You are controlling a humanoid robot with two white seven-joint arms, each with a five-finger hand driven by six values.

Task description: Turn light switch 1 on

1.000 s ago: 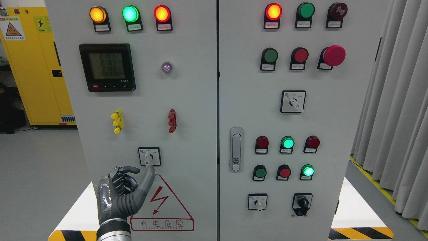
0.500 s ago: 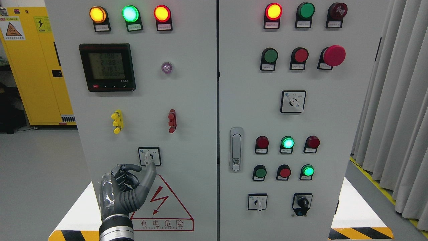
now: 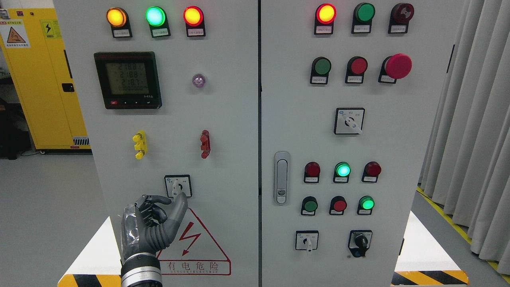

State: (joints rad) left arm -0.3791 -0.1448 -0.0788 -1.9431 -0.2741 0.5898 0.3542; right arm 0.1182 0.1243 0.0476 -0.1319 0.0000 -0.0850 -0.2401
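A rotary selector switch [image 3: 178, 186] with a white lever on a black-framed plate sits low on the left door of the grey control cabinet [image 3: 223, 119]. My left hand [image 3: 173, 200] rises from the bottom edge just below and left of it. Its fingers [image 3: 153, 207] are curled toward the palm and the thumb [image 3: 179, 205] points up, its tip at the switch plate's lower edge. The hand holds nothing. The lever points roughly downward. The right arm is out of view.
A red triangular hazard sign [image 3: 193, 247] lies right of the hand. Yellow [image 3: 140, 144] and red [image 3: 204, 144] handles and a meter [image 3: 128, 79] are above. The right door carries a latch [image 3: 281, 177], push buttons and more selector switches [image 3: 306, 240]. A yellow cabinet [image 3: 44, 79] stands behind, on the left.
My left hand has crept up and slightly right, bringing the thumb tip closer to the bottom of the switch. The lever has not turned.
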